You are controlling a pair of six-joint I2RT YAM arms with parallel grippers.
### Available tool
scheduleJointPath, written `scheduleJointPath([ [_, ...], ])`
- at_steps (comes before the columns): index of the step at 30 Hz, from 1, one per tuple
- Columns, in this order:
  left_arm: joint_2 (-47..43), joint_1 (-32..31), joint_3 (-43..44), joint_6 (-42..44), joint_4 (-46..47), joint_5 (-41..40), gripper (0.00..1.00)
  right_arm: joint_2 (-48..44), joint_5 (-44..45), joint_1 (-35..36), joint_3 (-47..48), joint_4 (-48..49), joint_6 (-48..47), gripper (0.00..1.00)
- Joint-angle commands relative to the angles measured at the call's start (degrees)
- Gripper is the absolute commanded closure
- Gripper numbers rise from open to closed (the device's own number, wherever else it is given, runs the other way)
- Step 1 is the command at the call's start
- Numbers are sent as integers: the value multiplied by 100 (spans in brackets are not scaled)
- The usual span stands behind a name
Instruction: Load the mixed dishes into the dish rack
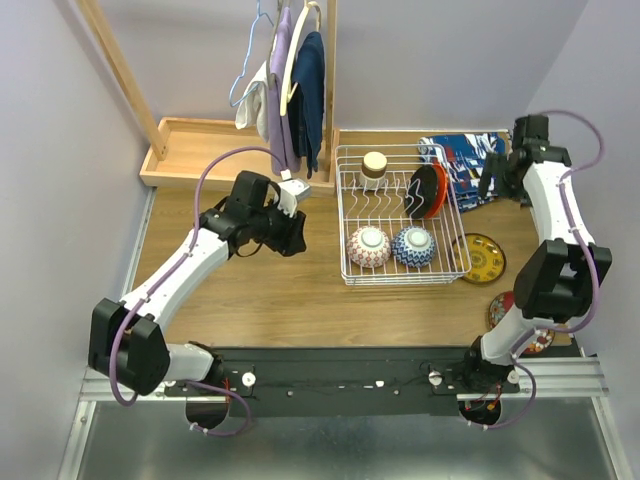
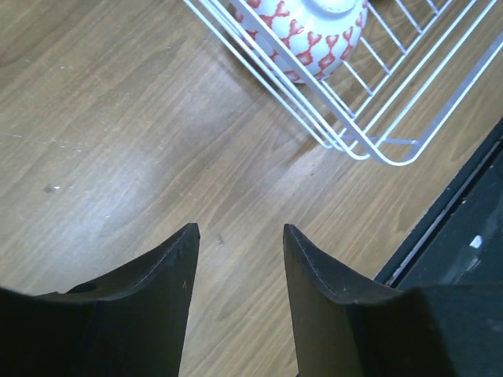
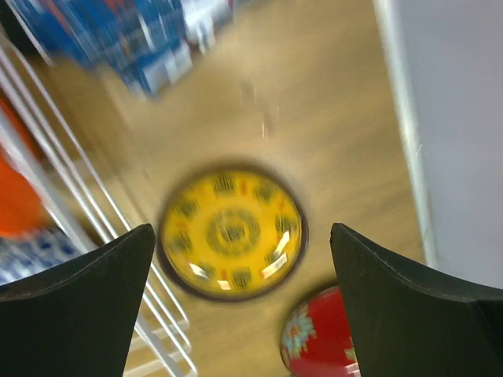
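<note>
1. The dish rack [image 1: 343,232] stands on the tabletop [image 1: 260,295], right of centre in the top view.
2. Rack contents, near row: the red-white patterned bowl [image 1: 369,246] on the left and the small blue-patterned bowl [image 1: 413,246] just beside it on the right.
3. Rack contents, far side: the tan-brown cup [image 1: 374,165] stands in the far left corner. A glossy black plate [image 1: 418,194] and an orange plate [image 1: 438,188] stand on edge against each other at the far right.
4. Outside the rack: a yellow patterned plate [image 1: 481,258] lies flat on the tabletop just beside the rack's right wall. A dark red plate [image 1: 502,310] lies nearer the arm bases, partly hidden by the right arm.
5. The left gripper [image 2: 240,229] hangs over bare tabletop left of the rack, near its near-left corner. Its jaws are apart and hold nothing.
6. The right gripper [image 3: 242,229] is raised at the far right. Its wrist view is blurred, yet shows the jaws spread wide and empty, with the yellow plate between them below.
7. A blue-red patterned cloth [image 1: 468,165] lies behind the rack's far right corner.
</note>
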Motion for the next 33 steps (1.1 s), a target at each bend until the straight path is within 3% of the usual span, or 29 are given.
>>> scheduleJointPath([
  [1, 65, 113, 145, 443, -493, -99, 42, -335, -920, -75, -1154, -209, -482, 0],
  [8, 197, 139, 127, 1392, -1311, 6, 40, -538, -1438, -716, -2500, 432, -473, 2],
  [16, 372, 183, 303, 1745, -1865, -99, 39, -617, -1045, -989, -3125, 1188, -333, 6],
  [26, 654, 183, 444, 1639, -1883, -152, 39, -283, -1114, -1604, -3320, 1654, -68, 8],
  [30, 698, 183, 453, 1683, -1918, -240, 39, 111, -1498, -1736, -3215, 1690, -95, 8],
  [33, 715, 183, 462, 1683, -1918, -266, 39, 384, -2007, -1746, -3144, 1628, -113, 15],
])
